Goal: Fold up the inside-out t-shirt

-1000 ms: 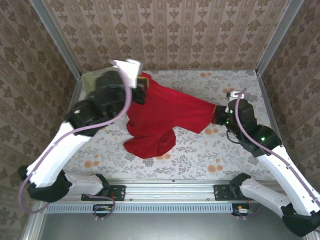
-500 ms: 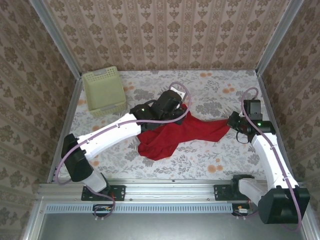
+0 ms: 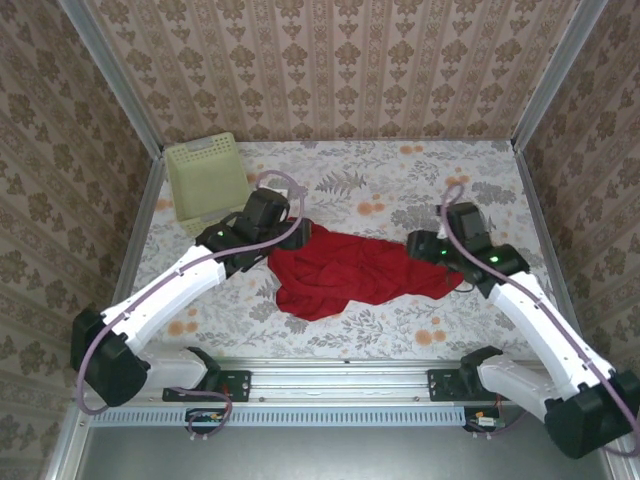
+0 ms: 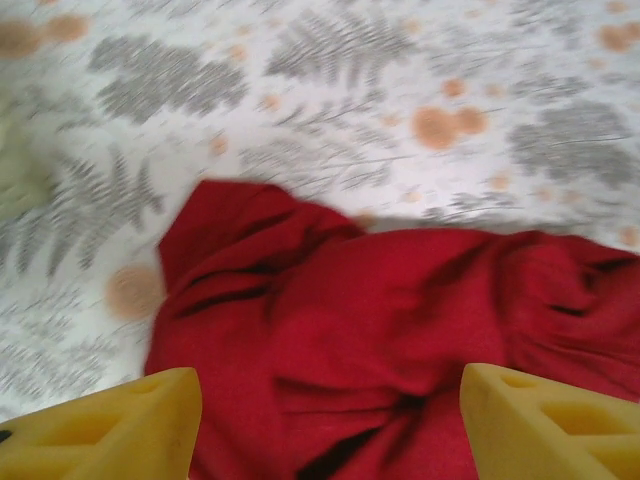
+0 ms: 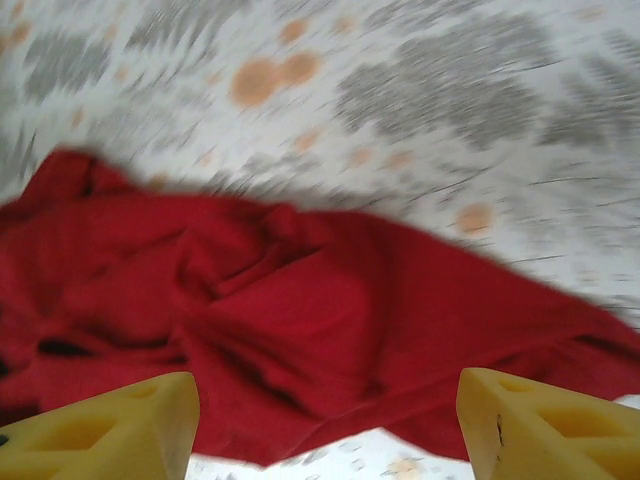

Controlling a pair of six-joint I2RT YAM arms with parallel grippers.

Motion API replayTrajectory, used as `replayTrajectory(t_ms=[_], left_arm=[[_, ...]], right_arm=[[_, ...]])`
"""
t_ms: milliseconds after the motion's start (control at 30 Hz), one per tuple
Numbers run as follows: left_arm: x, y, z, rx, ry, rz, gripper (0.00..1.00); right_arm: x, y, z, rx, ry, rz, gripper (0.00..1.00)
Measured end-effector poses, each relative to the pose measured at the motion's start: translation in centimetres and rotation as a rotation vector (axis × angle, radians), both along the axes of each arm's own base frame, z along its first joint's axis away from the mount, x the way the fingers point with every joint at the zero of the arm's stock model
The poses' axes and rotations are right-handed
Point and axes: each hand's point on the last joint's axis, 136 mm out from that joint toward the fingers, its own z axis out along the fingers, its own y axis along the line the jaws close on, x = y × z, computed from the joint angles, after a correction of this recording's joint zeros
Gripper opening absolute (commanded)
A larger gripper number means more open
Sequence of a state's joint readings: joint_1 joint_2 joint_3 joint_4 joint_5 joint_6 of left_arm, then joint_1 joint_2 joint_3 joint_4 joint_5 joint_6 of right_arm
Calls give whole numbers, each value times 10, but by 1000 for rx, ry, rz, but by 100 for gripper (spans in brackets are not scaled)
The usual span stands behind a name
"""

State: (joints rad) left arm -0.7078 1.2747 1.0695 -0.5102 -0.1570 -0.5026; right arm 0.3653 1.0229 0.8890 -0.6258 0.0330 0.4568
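Crumpled shirt [image 3: 350, 272] beneath left gripper [image 4: 328, 400] and right gripper [image 5: 328, 400], jaws parted, nothing gripped; opposite edges are best pinched and drawn flat.

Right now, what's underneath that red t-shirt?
The red t-shirt lies crumpled on the floral table. The pattern shows all around it, but anything beneath its folds is covered, so I cannot tell.

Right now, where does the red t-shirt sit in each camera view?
Top external: the t-shirt lies crumpled in the middle of the picture.
Left wrist: lower middle and right.
Right wrist: across the lower half, from left to right.
Shared landmark: a pair of orange flowers printed on the tablecloth just beyond the shirt's far edge, seemingly the same pair in both wrist views.
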Motion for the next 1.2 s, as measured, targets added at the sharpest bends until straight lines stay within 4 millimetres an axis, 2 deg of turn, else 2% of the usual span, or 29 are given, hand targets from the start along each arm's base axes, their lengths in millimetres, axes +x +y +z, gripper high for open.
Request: replayTrajectory(t_ms=[100, 200, 400, 467, 567, 667, 733, 800, 833, 900, 1000, 1067, 1100, 1133, 1200], left_arm=[[0, 13, -34, 68, 84, 29, 70], [1, 18, -64, 122, 157, 42, 70], [-2, 37, -105, 161, 258, 88, 64], [-1, 40, -114, 158, 279, 101, 58], [-3, 38, -122, 149, 301, 96, 50], [-3, 33, -124, 124, 308, 82, 39], [-3, 30, -126, 103, 312, 75, 27], [-3, 28, -126, 81, 318, 68, 18], [-2, 27, -126, 69, 322, 69, 14], [0, 28, -124, 49, 326, 69, 6], [12, 34, -107, 30, 317, 83, 0], [30, 37, -74, -2, 255, 97, 0], [39, 38, -50, -27, 201, 101, 0], [46, 40, -19, -62, 120, 106, 0], [44, 46, 41, -133, -37, 104, 0]], right_arm=[[-4, 41, -23, -35, 65, 112, 68], [-3, 78, -43, -70, 117, 208, 68], [1, 153, -61, -94, 135, 364, 69], [6, 168, -67, -90, 137, 384, 69], [15, 179, -79, -94, 152, 389, 63], [20, 187, -89, -97, 181, 396, 40], [24, 194, -94, -92, 194, 406, 17], [25, 197, -95, -89, 200, 412, 0], [25, 198, -92, -88, 200, 415, 0], [28, 200, -82, -88, 180, 424, 0], [37, 195, -48, -92, 114, 417, 0], [46, 186, -10, -80, 33, 397, 0], [51, 178, 15, -66, -23, 376, 0], [56, 167, 44, -48, -89, 351, 0], [57, 144, 94, -5, -206, 299, 0]])
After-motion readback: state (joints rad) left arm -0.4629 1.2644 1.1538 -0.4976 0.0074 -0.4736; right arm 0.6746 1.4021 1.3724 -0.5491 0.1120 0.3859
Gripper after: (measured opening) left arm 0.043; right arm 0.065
